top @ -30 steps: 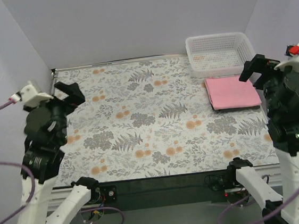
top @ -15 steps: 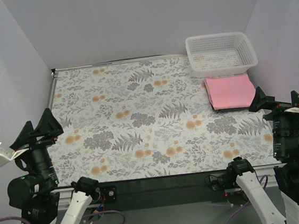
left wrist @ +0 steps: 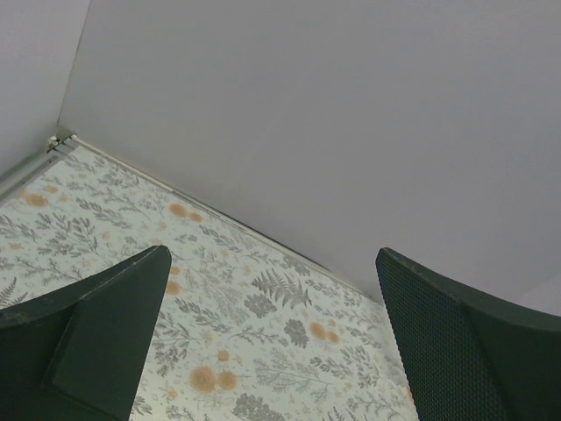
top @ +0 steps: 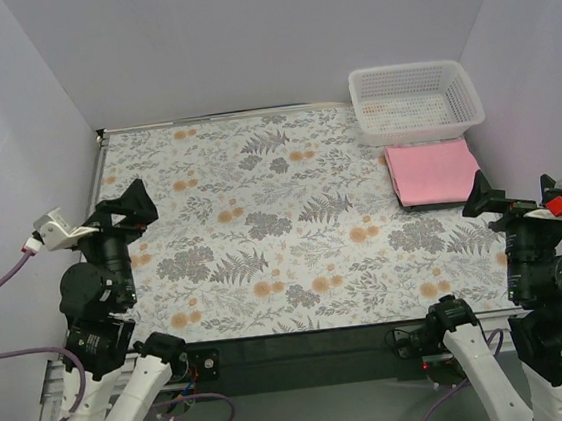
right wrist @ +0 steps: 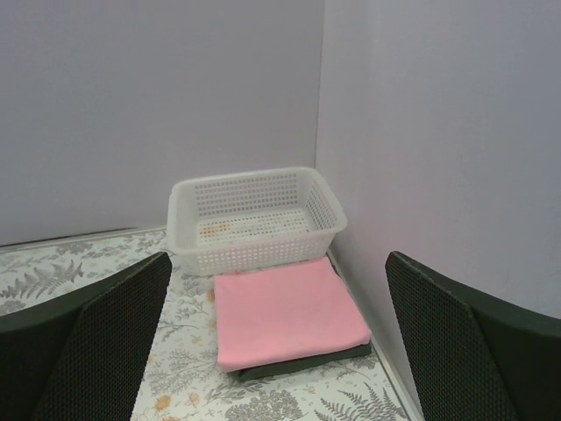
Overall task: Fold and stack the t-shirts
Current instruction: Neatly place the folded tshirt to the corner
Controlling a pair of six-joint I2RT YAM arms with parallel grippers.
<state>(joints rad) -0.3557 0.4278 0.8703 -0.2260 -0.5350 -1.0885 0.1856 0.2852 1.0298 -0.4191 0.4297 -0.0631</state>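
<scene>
Left gripper (top: 125, 209) and right gripper (top: 514, 196) gape empty; limp pink t-shirt (top: 436, 172), stacked far right, likely lifts best by an edge.

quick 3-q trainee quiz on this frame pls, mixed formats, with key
1. True or false: the pink t-shirt lies folded flat on top of the dark green t-shirt.
2. Where do the two shirts sit relative to the white basket?
A) inside it
B) right beside it, on its near side
C) across the table, by the left arm
3. Fill in: the left gripper and the right gripper are both ____ and hold nothing.

Key: 1 true; 2 B; 3 open.
</scene>
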